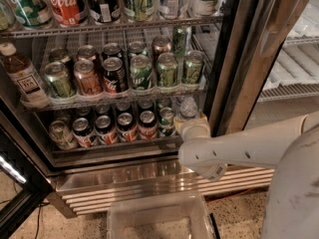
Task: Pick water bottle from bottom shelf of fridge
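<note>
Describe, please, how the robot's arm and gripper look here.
The arm is a smooth, rounded white tube with a row of small dark holes and a small label by its joint. The gripper, at the right end of the bottom shelf, shows a cream-coloured housing.

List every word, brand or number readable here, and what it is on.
"Cola", white script, on the red can, top rack.
"UP" on the green can, middle rack.
Brown tea bottle: "TEA" on the label.
All other print: too small to read.
The gripper, at the right end of the bottom shelf by the water bottle: no text shown.
</note>
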Robot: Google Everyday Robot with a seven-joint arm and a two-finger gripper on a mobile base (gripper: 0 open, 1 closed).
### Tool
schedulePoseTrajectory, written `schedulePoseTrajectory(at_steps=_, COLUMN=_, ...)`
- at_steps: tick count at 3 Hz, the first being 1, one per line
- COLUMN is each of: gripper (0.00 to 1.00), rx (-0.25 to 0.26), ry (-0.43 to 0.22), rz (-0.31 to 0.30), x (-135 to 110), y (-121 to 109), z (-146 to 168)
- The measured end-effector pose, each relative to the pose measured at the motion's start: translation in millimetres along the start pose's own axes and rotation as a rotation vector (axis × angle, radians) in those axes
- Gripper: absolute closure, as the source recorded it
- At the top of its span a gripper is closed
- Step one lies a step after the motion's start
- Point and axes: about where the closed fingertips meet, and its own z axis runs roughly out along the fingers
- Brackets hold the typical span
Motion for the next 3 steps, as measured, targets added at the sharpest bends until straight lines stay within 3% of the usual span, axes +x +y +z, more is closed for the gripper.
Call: schedulePoseTrajectory(at_steps=3, gripper=0.26, rx=0.019, ry=0.006, rz=0.001, x=-1.1, y=-2.0, z=6.6)
